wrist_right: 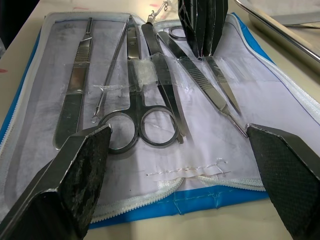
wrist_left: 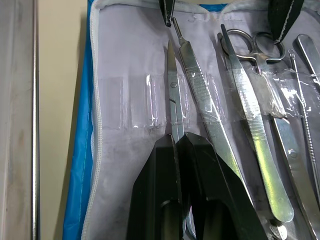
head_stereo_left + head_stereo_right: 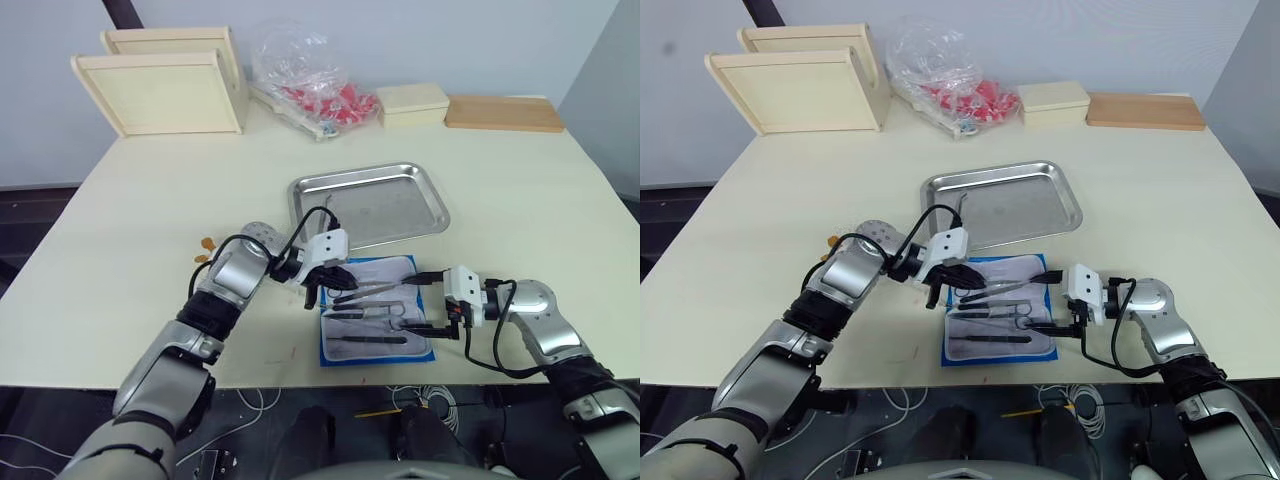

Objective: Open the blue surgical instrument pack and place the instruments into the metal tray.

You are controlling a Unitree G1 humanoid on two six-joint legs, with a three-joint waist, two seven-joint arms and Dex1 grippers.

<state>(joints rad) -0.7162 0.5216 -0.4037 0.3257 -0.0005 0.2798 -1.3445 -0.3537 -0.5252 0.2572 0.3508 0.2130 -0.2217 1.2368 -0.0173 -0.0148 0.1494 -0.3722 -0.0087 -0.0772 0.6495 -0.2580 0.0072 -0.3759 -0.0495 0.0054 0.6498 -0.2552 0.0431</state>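
Pack (image 3: 375, 312) lies open near worktop's front edge; left pincer (image 2: 175, 142) pinching scissors, right pincer (image 1: 182, 165) wide; next: lift into tray (image 3: 368, 203).

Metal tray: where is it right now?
In the left eye view, the metal tray sits mid-table, just beyond the opened blue pack, apart from it.

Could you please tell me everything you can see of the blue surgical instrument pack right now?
The blue surgical instrument pack lies open and flat at the table's near edge, just in front of the metal tray. Its outside is bright blue; the lining is pale grey-white with stitched edges and clear pockets. Slim metal instruments, scissors among them, lie in a row in it. The left gripper is shut on one slim tool; the right gripper hangs open at the pack's right edge.
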